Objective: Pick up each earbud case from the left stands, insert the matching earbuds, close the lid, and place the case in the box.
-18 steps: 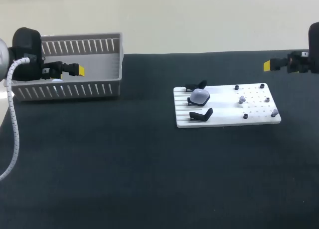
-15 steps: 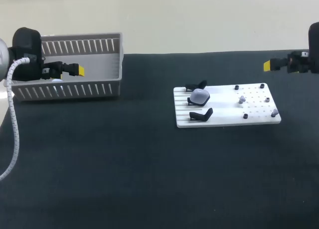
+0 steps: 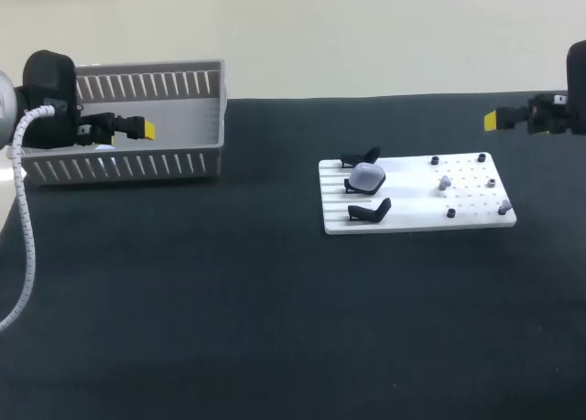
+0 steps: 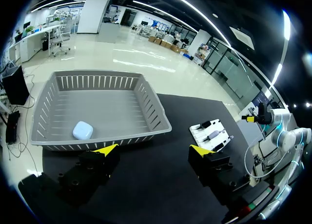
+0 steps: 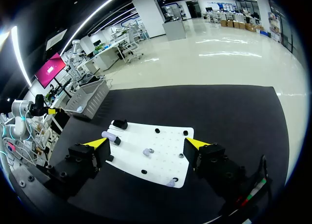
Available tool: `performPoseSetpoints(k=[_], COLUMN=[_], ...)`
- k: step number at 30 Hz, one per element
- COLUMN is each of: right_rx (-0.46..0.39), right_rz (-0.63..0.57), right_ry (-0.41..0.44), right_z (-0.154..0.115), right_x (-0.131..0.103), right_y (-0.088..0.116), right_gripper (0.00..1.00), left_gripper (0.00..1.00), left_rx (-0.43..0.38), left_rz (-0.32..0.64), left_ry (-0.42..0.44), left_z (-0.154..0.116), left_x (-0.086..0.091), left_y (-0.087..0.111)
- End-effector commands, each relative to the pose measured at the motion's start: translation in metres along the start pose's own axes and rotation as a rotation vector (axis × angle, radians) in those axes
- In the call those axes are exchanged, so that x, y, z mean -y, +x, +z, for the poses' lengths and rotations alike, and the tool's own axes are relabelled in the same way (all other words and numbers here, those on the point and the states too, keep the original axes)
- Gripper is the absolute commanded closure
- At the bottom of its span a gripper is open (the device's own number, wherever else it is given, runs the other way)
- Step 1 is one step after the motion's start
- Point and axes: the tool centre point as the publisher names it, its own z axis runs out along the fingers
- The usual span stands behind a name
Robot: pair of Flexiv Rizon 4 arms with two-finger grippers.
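Note:
A lilac earbud case (image 3: 368, 176) sits closed on the middle black stand of the white board (image 3: 412, 217). The stands behind it (image 3: 363, 156) and in front of it (image 3: 370, 210) are empty. Two pale earbuds (image 3: 445, 181) (image 3: 504, 204) stand on the board's right half. Another white case (image 4: 83, 131) lies in the grey basket (image 4: 97, 82). My left gripper (image 4: 153, 150) hangs open above the basket's near wall, holding nothing. My right gripper (image 5: 146, 143) is open and empty, above and to the right of the board (image 5: 161, 136). The lilac case (image 5: 109, 135) and earbuds (image 5: 146, 151) (image 5: 169, 183) lie below it.
The grey basket (image 3: 128, 166) stands at the table's back left, with my left gripper (image 3: 137, 127) over it. My right gripper (image 3: 494, 120) hovers at the back right. Small black pegs (image 3: 435, 161) dot the board. Black tabletop stretches across the front.

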Motion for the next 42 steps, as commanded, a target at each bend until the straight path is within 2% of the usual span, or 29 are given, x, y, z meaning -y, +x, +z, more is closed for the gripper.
performPoseSetpoints(k=[1, 5, 9, 18, 34, 38, 42], right_rx=[-0.001, -0.001, -0.001, -0.001, -0.001, -0.001, -0.001], right_rz=[0.000, 0.000, 0.000, 0.000, 0.000, 0.000, 0.000], right_ry=[0.002, 0.002, 0.002, 0.002, 0.002, 0.002, 0.002], right_z=[0.000, 0.000, 0.000, 0.000, 0.000, 0.000, 0.000], right_x=[0.000, 0.000, 0.000, 0.000, 0.000, 0.000, 0.000], right_y=[0.000, 0.000, 0.000, 0.000, 0.000, 0.000, 0.000], right_gripper=[0.00, 0.00, 0.00, 0.00, 0.00, 0.00, 0.00], left_gripper=[0.00, 0.00, 0.00, 0.00, 0.00, 0.00, 0.00], left_rx=[-0.021, -0.021, -0.014, 0.004, -0.012, -0.027, -0.038], left_rz=[0.025, 0.087, 0.164, 0.393, 0.739, 0.800, 0.815], left_ry=[0.055, 0.114, 0.222, 0.391, 0.559, 0.568, 0.599], left_z=[0.002, 0.007, 0.018, 0.032, 0.082, 0.097, 0.112], left_x=[0.003, 0.012, 0.021, 0.057, 0.114, 0.126, 0.133], left_y=[-0.003, -0.003, -0.004, -0.013, -0.012, -0.012, -0.009])
